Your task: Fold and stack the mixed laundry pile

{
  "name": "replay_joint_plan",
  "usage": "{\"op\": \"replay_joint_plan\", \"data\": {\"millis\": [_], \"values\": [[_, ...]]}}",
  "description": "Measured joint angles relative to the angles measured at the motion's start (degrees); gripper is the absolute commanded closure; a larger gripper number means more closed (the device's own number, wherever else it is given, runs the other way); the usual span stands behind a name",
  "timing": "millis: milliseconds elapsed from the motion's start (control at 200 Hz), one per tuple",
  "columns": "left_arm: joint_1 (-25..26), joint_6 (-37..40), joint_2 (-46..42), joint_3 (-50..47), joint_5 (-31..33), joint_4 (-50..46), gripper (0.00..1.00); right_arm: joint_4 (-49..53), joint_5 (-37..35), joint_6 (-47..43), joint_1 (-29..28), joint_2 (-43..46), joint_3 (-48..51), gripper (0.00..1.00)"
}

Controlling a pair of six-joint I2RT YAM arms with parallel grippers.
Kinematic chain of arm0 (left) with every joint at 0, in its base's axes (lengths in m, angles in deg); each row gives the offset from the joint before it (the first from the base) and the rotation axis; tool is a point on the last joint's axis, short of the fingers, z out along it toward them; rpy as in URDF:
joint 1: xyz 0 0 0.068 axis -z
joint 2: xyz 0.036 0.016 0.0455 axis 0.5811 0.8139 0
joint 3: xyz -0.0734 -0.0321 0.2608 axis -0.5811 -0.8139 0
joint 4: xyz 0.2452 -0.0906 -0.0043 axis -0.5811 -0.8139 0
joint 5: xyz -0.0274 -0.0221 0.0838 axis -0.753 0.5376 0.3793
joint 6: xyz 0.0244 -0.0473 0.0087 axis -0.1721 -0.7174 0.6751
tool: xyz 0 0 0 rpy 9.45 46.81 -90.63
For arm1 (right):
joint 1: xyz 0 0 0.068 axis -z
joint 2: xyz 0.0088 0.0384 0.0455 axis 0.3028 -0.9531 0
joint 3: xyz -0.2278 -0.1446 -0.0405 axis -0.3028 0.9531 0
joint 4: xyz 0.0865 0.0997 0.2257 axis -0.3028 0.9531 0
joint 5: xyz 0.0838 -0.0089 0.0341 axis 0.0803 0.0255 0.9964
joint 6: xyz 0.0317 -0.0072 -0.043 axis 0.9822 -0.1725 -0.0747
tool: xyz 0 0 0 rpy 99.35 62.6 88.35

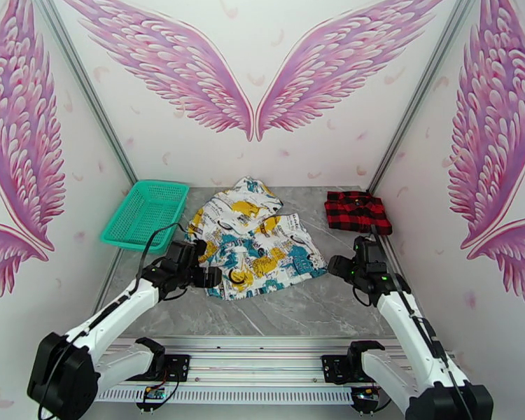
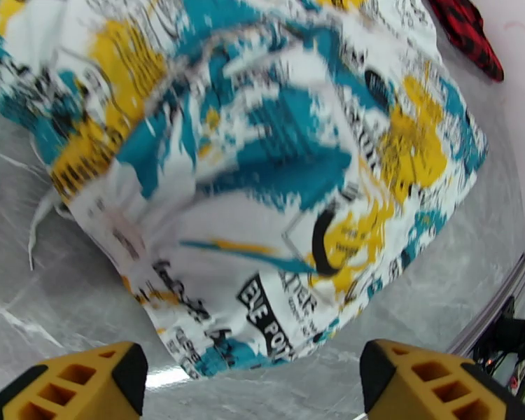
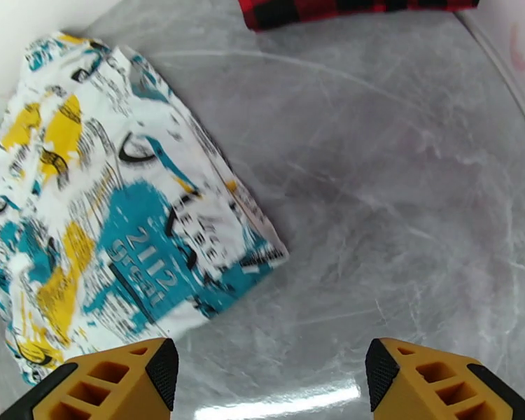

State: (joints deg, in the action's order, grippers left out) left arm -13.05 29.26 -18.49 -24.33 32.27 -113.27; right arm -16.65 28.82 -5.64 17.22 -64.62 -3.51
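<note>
Status, overhead view: plaid garment (image 1: 358, 212) lies folded at the table's far right. Printed garment (image 1: 255, 239) lies at centre, partly folded, edges uneven.

Left wrist view: left gripper (image 2: 252, 372) spread, empty, just short of the print's hem.

Right wrist view: right gripper (image 3: 271, 372) spread, empty, over bare table (image 3: 402, 204).

Judged remaining: straightening and several folds, then stacking.

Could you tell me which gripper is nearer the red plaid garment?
Right. The right gripper sits just short of the plaid garment; the left gripper is over by the printed garment.
</note>
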Motion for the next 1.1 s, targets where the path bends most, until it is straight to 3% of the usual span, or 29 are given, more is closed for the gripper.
{"op": "replay_joint_plan", "data": {"millis": [160, 355, 480, 590, 764, 1099], "values": [[0.0, -1.1, 2.0, 5.2, 2.0, -0.8, 0.3, -2.2, 1.9, -0.3, -5.3, -10.1, -7.7, 0.27], [1.1, -2.2, 12.6, 7.9, -0.1, 3.4, 0.46, -5.6, 5.3, -2.4, -15.1, -33.1, -20.9, 0.45], [2.2, -2.7, 21.0, 9.1, -1.6, 7.4, 0.53, -7.0, 6.9, -2.7, -16.6, -46.8, -29.5, 0.52], [2.6, -3.3, 26.5, 9.1, -1.9, 10.8, 0.55, -7.4, 7.5, -1.6, -16.3, -53.0, -30.6, 0.6], [2.8, -4.7, 28.6, 4.7, -2.8, 16.3, 0.56, -9.0, 7.7, 0.5, -14.3, -53.1, -23.3, 0.63], [6.6, -7.8, 25.5, -3.5, -3.7, 20.9, 0.52, -6.3, 4.9, 2.9, -12.7, -36.3, -4.6, 0.62]]}}
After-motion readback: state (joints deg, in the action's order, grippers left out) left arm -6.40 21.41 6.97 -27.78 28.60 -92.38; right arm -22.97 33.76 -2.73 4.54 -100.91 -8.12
